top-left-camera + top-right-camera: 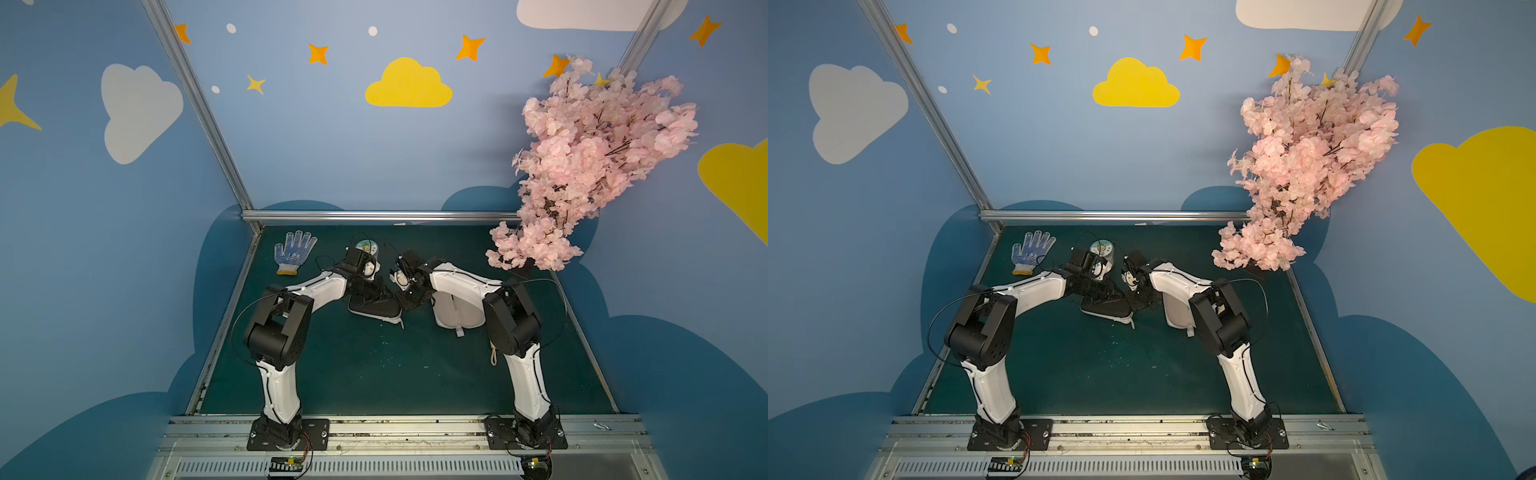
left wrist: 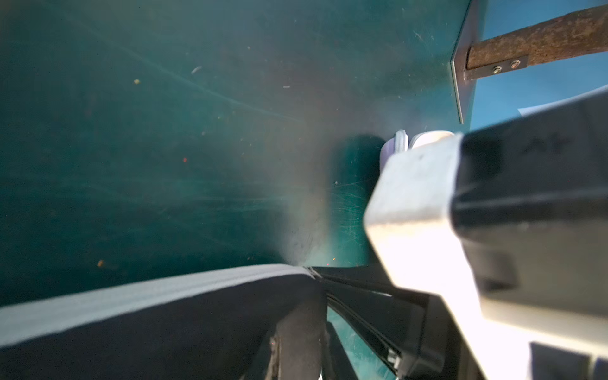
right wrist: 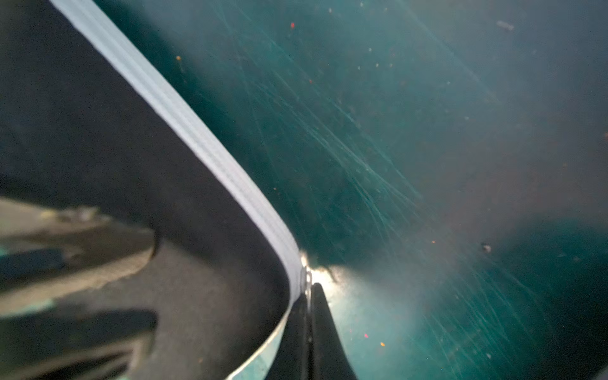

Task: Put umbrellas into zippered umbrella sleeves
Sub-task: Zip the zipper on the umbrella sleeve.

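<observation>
**Risk at the zip (image 3: pixel 204 144) of the black case (image 1: pixel 376 309)**

The case lies at the centre of the mat (image 1: pixel 353 374). My right gripper (image 3: pixel 309 291) is pinched shut at the zip's end, perhaps on the pull. My left gripper (image 1: pixel 374 289) sits on the case, its gap unreadable. If the case slides or the pull slips, the zip may jam.

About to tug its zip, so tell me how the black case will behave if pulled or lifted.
The black case looks matt and fabric-skinned, so it will probably flex at a pinch rather than lift rigidly. It lies flat, so rolling seems unlikely. On the smooth green table it may well slide when tugged unless braced.
</observation>
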Controlling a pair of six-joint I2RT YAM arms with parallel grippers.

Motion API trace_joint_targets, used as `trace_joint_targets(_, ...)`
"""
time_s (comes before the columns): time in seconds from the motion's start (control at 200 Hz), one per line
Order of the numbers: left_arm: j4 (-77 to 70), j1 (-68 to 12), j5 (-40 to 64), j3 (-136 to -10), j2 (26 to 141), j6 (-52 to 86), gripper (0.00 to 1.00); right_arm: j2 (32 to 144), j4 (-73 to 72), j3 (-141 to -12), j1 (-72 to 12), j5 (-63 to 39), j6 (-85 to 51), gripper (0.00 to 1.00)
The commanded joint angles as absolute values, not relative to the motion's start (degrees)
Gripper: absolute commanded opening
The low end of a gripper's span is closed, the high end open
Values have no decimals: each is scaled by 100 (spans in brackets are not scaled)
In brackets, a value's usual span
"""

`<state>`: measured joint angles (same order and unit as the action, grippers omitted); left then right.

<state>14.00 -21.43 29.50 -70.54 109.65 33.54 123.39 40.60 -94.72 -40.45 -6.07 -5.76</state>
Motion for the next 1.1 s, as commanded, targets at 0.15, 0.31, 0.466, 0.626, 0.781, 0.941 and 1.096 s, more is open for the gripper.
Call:
trace_joint_targets(0.15, 1823, -2134, 2481, -7127, 11500, 3330, 20, 12086, 3828, -9285, -4043, -826, -789, 0)
trace_joint_targets(0.31, 1941, -2141, 2202, -6910, 11512, 3385, 18, 11856, 3764, -9021, -4121, -808, -937, 0)
trace_joint_targets(0.466, 1518, -2153, 2158, -6258, 11166, 3605, 17, 11658, 3633, -8722, -4141, -850, -1137, 0)
trace_joint_targets(0.626, 1172, -2205, 2670, -6076, 10433, 3827, 17, 11786, 3641, -8749, -4139, -750, -1071, 0)
trace_joint_targets(0.781, 1318, -2377, 2861, -6104, 9937, 3762, 18, 11906, 3663, -8965, -4090, -702, -949, 0)
trace_joint_targets(0.941, 1440, -2387, 2787, -6005, 10058, 3592, 18, 12033, 3725, -9166, -4079, -702, -885, 0)
trace_joint_targets(1.096, 1595, -2376, 2610, -6008, 10362, 3452, 17, 12068, 3779, -9255, -4070, -703, -826, 0)
